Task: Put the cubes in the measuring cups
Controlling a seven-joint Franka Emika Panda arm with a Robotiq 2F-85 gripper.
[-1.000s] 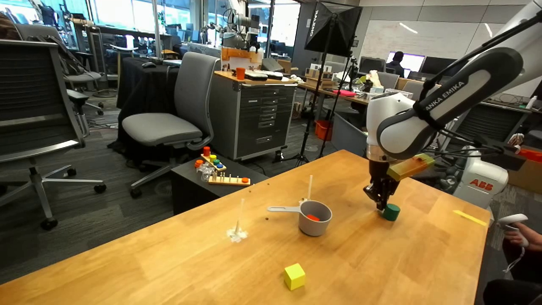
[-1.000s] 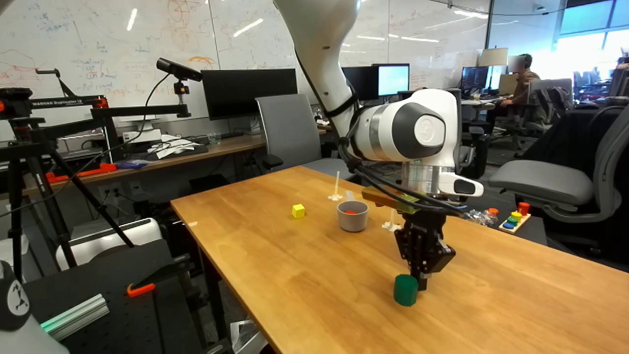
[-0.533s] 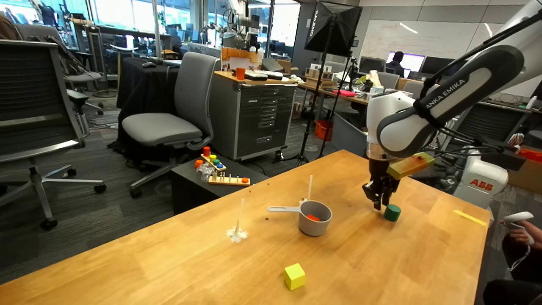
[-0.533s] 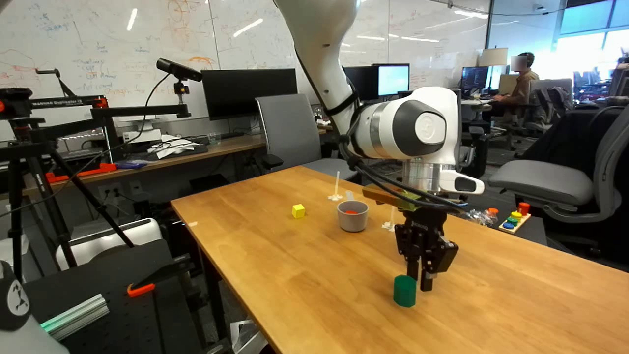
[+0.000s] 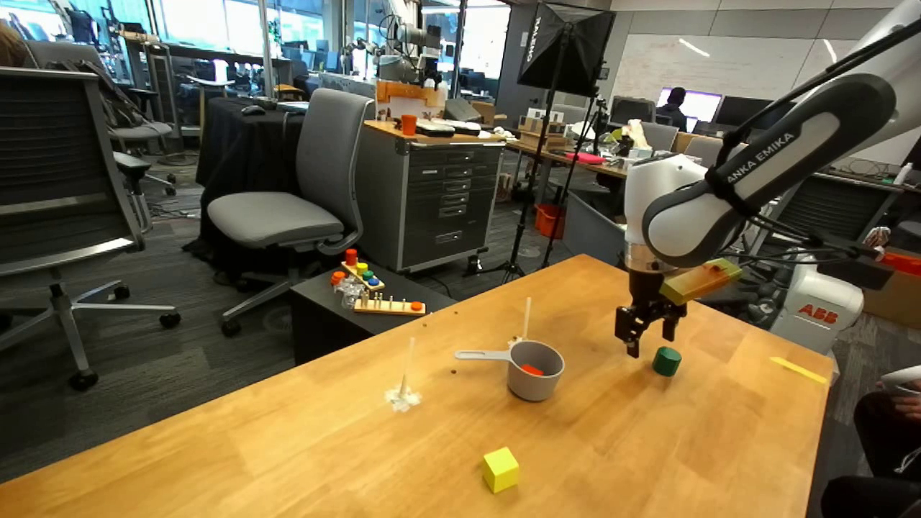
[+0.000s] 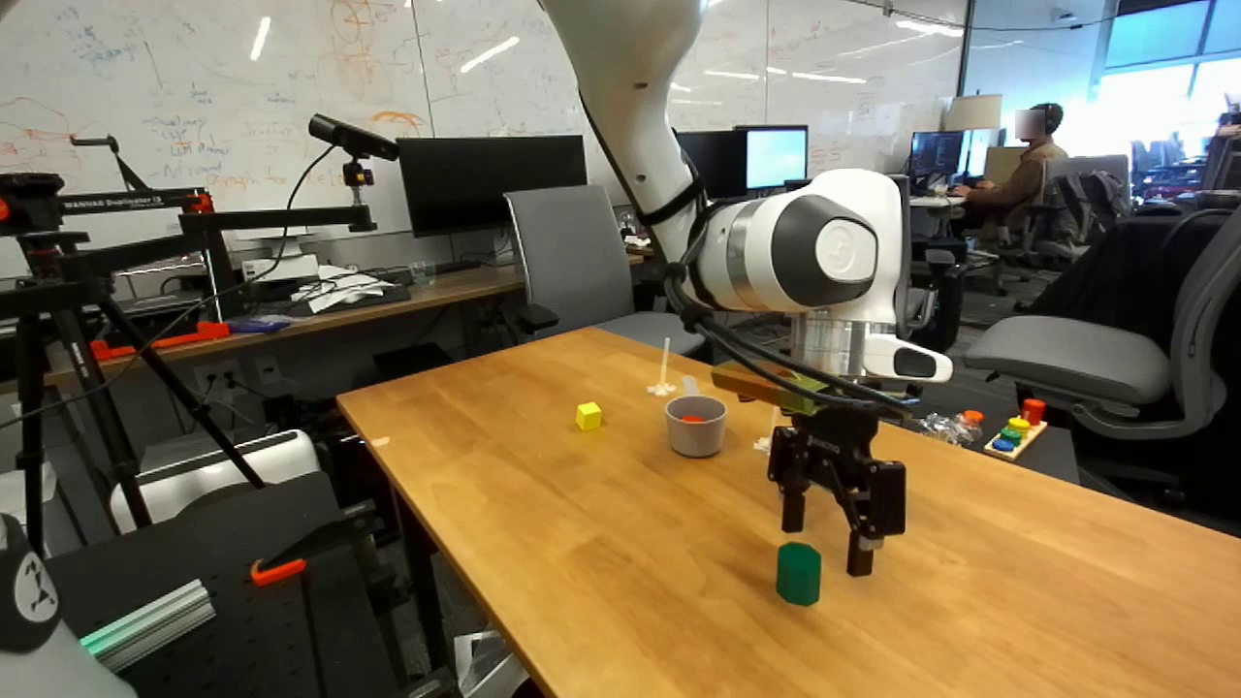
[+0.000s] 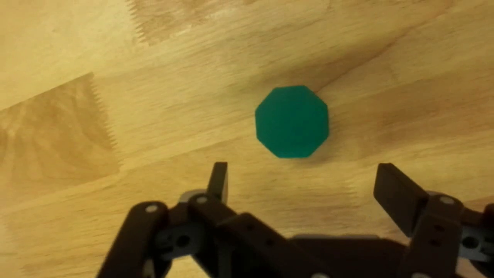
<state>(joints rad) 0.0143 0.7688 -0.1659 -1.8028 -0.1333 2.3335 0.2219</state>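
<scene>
Green block (image 7: 292, 122): deep, even green, with a smooth eight-sided top; stands on the wooden table (image 5: 432, 460), at twelve o'clock from the finger gap in the wrist view, near the fingertips and touching neither.
Gripper (image 7: 303, 170): released, its two black fingers (image 7: 399, 195) spread wide, wood grain showing between them.
Yellow cube (image 5: 501, 470): bright lemon, crisp-edged, flat on the table; in an exterior view between six and seven o'clock from the grey measuring cup (image 5: 530, 388), well apart from it.
Red block (image 5: 532, 370): orange-red, inside the grey measuring cup; in both exterior views the rim hides its lower part, so its shape cannot be told.
Cup: round, upright, plain grey, its long handle (image 5: 481, 355) pointing to nine o'clock; in an exterior view that handle (image 6: 689, 385) runs back at twelve o'clock, foreshortened and partly hidden.
Pale stick (image 5: 411, 360): thin, upright, at nine o'clock from the cup, its foot in a ragged white patch.
Matching stick (image 5: 527, 318): at twelve o'clock, its foot partly covered by the cup.
Robot arm (image 6: 630, 68): cut off by the frame at twelve o'clock.
Fingertip height: hard to judge.
Wrist view, six o'clock: the gripper's body runs out of frame, dark and soft-edged.
</scene>
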